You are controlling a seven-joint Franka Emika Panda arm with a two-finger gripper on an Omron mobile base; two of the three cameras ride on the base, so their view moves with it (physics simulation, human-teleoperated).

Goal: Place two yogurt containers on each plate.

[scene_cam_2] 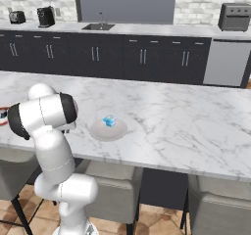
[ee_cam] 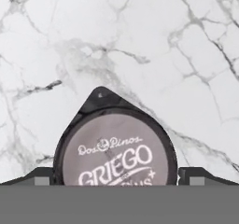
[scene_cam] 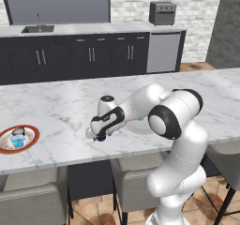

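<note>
Dark yogurt cup [ee_cam: 114,143] with grey lid on white grey-veined marble counter [ee_cam: 140,41].

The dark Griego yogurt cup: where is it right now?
In the hand view, the dark Griego yogurt cup sits on the bare marble counter, directly below the open gripper, between its jaws.

A white marble island counter [scene_cam: 61,107] spans the near scene, with grey stools [scene_cam: 33,198] tucked beneath on a terracotta tile floor [scene_cam: 93,210]. Far behind, dark cabinets [scene_cam_2: 98,58] carry a sink [scene_cam_2: 98,26], before a white brick wall [scene_cam: 136,3].
</note>
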